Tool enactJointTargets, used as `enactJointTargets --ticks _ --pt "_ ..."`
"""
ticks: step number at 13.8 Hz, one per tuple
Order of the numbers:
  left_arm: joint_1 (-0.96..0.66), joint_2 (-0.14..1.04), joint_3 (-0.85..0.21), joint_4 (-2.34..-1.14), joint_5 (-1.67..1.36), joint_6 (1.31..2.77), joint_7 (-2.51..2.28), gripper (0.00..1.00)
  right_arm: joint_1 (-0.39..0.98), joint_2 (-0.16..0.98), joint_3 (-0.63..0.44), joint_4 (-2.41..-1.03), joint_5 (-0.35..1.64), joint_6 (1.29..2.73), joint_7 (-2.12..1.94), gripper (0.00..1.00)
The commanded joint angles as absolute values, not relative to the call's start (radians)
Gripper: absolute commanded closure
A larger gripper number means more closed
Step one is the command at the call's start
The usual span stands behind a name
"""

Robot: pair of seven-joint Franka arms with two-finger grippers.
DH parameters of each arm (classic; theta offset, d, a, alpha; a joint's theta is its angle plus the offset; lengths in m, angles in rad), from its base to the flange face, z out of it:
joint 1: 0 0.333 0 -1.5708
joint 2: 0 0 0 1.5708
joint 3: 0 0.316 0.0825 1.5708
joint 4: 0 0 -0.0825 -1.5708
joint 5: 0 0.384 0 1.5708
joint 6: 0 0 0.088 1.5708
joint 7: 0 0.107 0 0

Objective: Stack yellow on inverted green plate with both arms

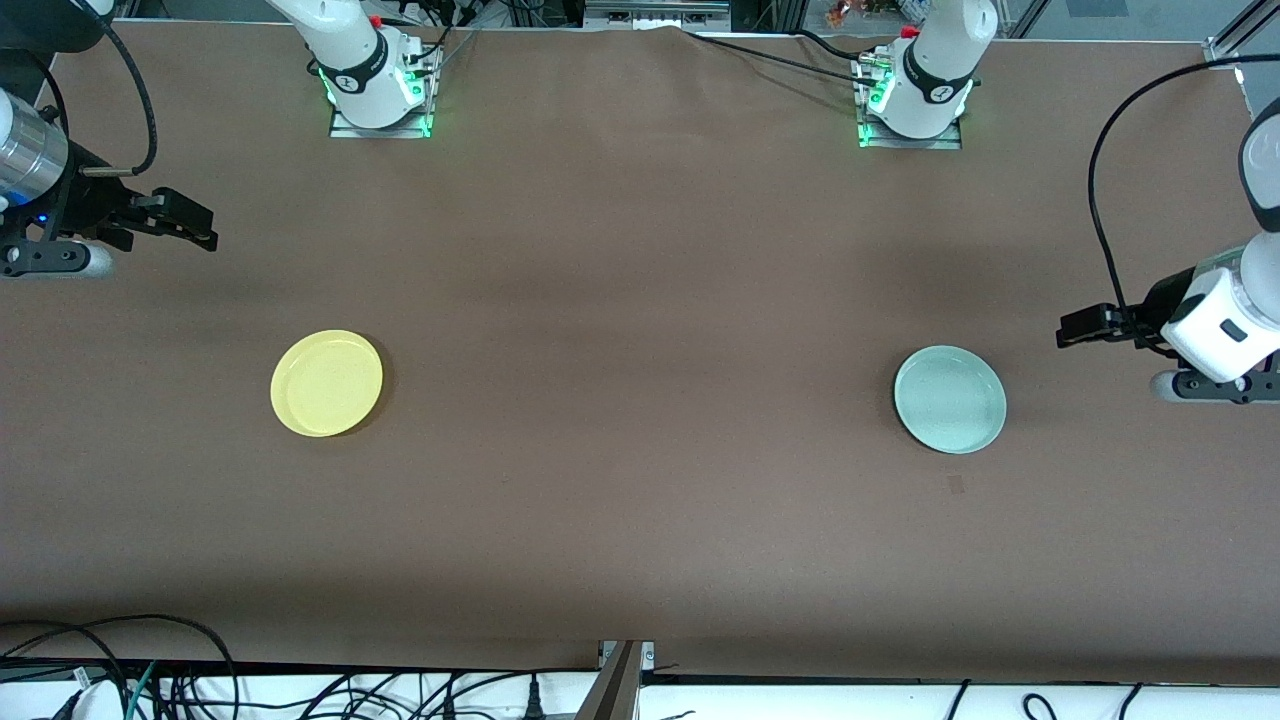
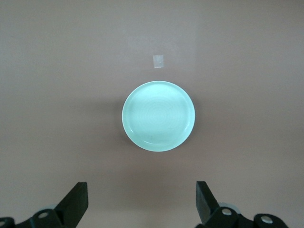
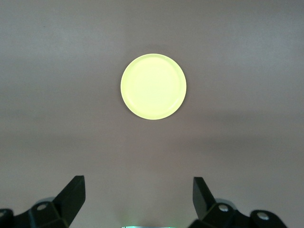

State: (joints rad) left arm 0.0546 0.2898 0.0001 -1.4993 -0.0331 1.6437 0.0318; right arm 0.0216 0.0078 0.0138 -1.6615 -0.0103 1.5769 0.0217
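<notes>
While only the right arm waits, your left gripper (image 1: 1075, 328) hangs wide open, empty, beside green plate (image 1: 949, 399) | right gripper (image 1: 195, 226) wide open, empty, over bare table (image 1: 640, 300) | yellow (image 1: 327, 383) rim-up at right arm's end, well apart from green.

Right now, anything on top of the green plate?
Nothing: the green plate sits bare and right side up on the table. What lies under it is hidden. Yellow plate lies apart, toward the right arm's end.

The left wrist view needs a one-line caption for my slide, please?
Open left tool hovers above the upright green plate on the brown table, nothing grasped.
</notes>
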Motion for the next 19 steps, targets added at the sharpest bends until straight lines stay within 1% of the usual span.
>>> enactJointTargets --ticks 1,6,8,12,17,19 --pt "0.103 0.357 -0.005 -1.463 -0.113 1.673 0.066 0.0 0.026 0.018 0.012 -1.635 -0.018 1.557 0.025 0.0" --pt "0.126 0.445 -0.005 -1.485 -0.143 1.749 0.176 0.0 0.026 0.018 0.012 -1.637 -0.018 1.557 0.023 0.0" --pt "0.138 0.439 -0.003 -1.557 -0.155 1.834 0.219 0.0 0.026 0.018 0.012 -1.635 -0.018 1.557 0.023 0.0" --pt "0.172 0.439 -0.003 -1.66 -0.198 1.942 0.279 0.0 0.026 0.018 0.012 -1.635 -0.018 1.557 0.021 0.0" --pt "0.207 0.439 -0.002 -1.833 -0.281 2.136 0.396 0.0 0.026 0.018 0.012 -1.635 -0.018 1.557 0.021 0.0" --pt "0.207 0.442 -0.002 -1.88 -0.301 2.204 0.397 0.0 0.026 0.018 0.012 -1.635 -0.018 1.557 0.021 0.0"
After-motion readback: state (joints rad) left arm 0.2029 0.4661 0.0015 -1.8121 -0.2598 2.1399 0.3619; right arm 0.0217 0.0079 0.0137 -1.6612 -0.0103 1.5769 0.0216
